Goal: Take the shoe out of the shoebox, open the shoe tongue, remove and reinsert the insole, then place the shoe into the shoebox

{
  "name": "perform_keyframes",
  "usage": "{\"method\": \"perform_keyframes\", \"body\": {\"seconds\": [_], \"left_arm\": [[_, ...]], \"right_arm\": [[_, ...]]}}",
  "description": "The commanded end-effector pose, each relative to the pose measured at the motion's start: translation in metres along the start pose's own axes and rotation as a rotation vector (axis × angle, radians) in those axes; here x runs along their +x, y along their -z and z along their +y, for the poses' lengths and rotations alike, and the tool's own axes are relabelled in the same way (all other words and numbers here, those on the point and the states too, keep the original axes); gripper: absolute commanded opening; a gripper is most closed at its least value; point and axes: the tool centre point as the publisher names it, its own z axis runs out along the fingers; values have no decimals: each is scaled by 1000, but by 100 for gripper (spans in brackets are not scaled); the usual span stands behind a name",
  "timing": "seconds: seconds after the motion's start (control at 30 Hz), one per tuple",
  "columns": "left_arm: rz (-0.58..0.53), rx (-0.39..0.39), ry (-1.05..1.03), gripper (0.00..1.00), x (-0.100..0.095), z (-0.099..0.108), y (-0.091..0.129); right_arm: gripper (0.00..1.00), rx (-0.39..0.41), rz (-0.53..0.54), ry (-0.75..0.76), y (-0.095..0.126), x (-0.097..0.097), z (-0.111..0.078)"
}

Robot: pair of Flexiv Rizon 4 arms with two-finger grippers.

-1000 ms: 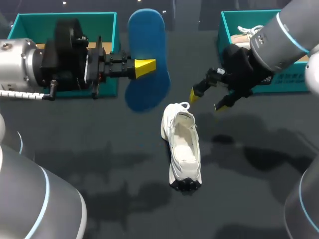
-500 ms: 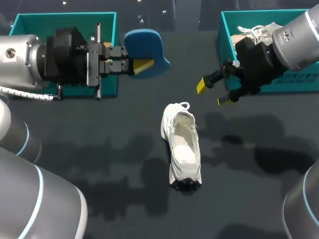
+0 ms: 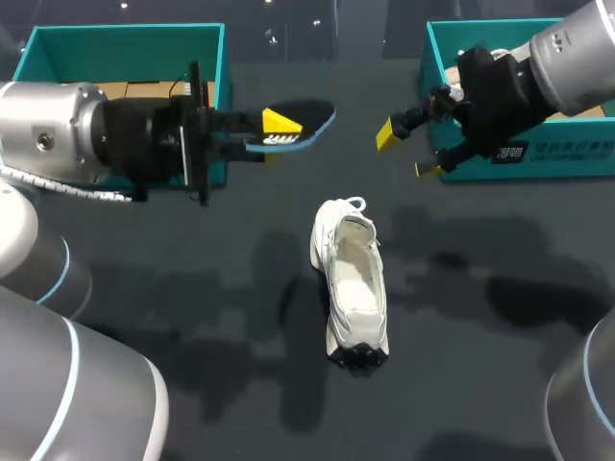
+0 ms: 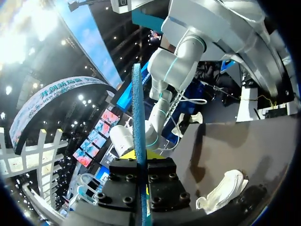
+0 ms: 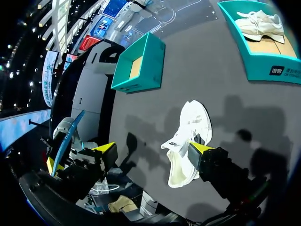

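Turned up on edge, the insole (image 3: 312,123) sits clamped in the left claw (image 3: 274,133); right claw (image 3: 407,152) retreated, fingers apart. With the shoe (image 3: 354,283) out and emptied, reinserting and boxing remain.

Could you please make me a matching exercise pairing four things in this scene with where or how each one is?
Things:
1. insole
2. shoe without insole
3. other shoe
4. right gripper

States:
a. open, holding nothing
b. lying on the table, between the boxes
c. inside the right shoebox
d. clamped in the left gripper

Pairs: 1-d, 2-b, 3-c, 4-a.
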Motion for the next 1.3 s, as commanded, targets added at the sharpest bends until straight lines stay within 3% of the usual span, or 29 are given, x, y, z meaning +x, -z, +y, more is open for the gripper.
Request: {"method": "perform_keyframes", "body": {"seconds": [0.03,0.27,0.73,0.9,1.1,1.3], "left_arm": [[148,50,-600,0,5,22,-4],[193,-4,-842,0,12,46,-13],[185,-3,-842,0,13,50,-14],[193,-59,-778,0,26,72,-20],[167,-84,-661,0,37,87,-24],[143,-98,-626,0,44,101,-32]], "right_arm": [[100,-57,87,-2,16,-7,-9],[100,-87,222,-4,28,1,4],[100,-67,256,-5,29,2,9],[100,-87,301,16,28,6,21],[100,-127,339,65,36,13,19],[100,-125,368,78,30,21,20]]}}
